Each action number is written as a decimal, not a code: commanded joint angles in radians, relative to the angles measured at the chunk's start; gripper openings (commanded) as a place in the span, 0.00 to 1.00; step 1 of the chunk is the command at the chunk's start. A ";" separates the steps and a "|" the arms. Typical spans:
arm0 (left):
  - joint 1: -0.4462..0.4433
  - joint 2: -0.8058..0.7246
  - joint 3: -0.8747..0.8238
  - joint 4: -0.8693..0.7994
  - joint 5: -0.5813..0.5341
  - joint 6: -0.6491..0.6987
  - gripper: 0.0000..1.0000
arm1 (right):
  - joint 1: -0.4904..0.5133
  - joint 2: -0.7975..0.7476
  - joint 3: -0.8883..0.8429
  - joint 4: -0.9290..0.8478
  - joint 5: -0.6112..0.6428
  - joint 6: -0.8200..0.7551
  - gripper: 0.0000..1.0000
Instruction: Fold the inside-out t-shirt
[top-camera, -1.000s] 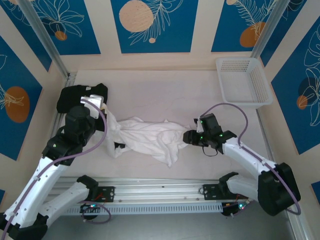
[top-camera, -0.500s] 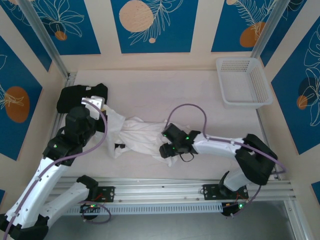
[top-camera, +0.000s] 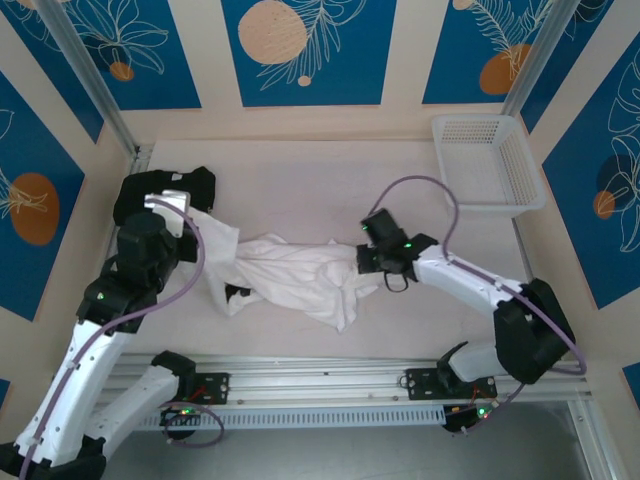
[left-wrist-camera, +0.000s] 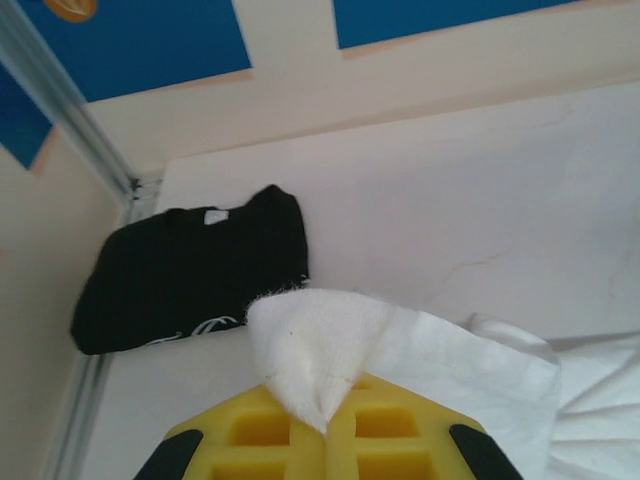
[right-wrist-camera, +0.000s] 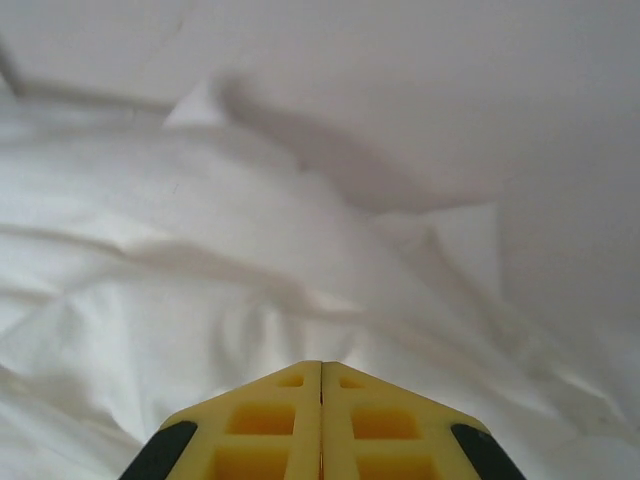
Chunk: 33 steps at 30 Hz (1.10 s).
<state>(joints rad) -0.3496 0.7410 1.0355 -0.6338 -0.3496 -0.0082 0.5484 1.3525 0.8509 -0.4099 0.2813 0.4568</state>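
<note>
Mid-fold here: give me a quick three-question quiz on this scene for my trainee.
1. True or false: the left tool is shut on a fold of the white t-shirt.
2. In the top view, where does the white basket sit? A) far right corner B) far left corner C) between the arms' bases
3. What colour is the folded garment lying near the far left corner?
Key: 1 true; 2 A; 3 black.
</note>
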 joint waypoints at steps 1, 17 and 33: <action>0.041 -0.019 0.056 -0.013 -0.038 0.033 0.00 | -0.068 -0.038 -0.032 0.065 -0.262 -0.028 0.06; 0.044 0.008 0.007 0.036 0.153 -0.009 0.00 | 0.540 0.397 0.197 -0.349 0.532 0.103 0.56; 0.058 0.003 0.027 -0.015 -0.006 0.034 0.00 | 0.204 -0.027 0.019 -0.021 -0.176 -0.110 0.00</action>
<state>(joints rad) -0.3107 0.7425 1.0496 -0.6380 -0.3122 0.0074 0.8360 1.4124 0.9165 -0.5720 0.4545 0.4129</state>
